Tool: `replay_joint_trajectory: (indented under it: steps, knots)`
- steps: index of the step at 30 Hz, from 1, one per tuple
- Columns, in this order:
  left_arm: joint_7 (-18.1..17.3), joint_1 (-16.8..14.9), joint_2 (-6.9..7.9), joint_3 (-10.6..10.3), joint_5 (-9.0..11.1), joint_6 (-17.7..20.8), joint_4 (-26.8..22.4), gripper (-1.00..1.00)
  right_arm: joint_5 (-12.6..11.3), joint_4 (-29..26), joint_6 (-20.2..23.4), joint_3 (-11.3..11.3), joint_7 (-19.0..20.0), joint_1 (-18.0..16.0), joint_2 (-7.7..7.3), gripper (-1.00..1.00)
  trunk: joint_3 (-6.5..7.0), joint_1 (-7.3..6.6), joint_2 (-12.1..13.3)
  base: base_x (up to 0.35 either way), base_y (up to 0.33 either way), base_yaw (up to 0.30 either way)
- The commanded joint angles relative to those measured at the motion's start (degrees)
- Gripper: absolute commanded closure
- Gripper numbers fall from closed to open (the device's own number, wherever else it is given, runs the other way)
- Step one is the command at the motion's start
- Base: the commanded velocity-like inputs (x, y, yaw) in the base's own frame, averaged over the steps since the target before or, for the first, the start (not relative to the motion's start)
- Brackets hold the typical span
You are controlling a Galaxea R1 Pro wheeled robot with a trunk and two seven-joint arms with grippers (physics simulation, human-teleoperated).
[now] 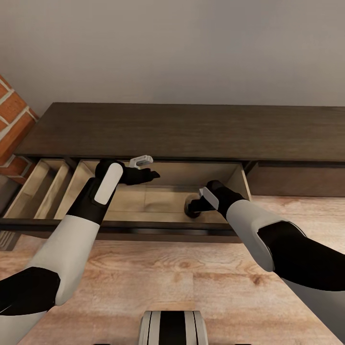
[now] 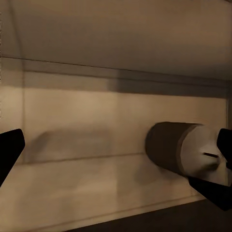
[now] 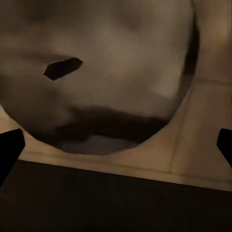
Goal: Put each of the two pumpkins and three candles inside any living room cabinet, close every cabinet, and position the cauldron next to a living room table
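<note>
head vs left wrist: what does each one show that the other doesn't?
Head only: the whole cabinet with its dark top, brick wall beside it, wood floor, both arms reaching into the open drawer, right pincer. Left wrist only: a candle standing upright, wick end showing. Both: the drawer's pale interior.
</note>
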Motion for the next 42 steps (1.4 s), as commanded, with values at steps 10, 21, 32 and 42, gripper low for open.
replay_joint_trajectory:
  steps: [10,21,32,42]
  knots:
    - [0.6,0.0,0.02,-0.1,0.6,0.1,0.0,-1.0,-0.6,-0.1,0.2,0.2,-0.4,0.0,0.0,-1.0,-0.04,-0.01,0.0,0.0,0.0,0.0]
    - [0.6,0.0,0.0,-0.1,0.6,0.2,0.0,-1.0,-0.6,-0.1,0.2,0.2,-0.5,0.0,0.0,-1.0,1.96,-0.24,0.1,0.0,0.0,0.0]
    - [0.5,0.0,0.19,-0.2,0.6,0.4,3.9,-1.0,-0.8,0.0,1.1,-0.1,-0.5,0.0,-0.03,-1.0,4.39,-0.52,0.3,0.0,0.0,0.0]
    - [0.1,-0.1,0.2,-0.1,0.7,0.5,8.7,-1.0,-0.8,0.1,1.5,-0.2,-0.4,0.0,-0.08,-1.0,6.61,-0.78,0.4,0.0,0.0,0.0]
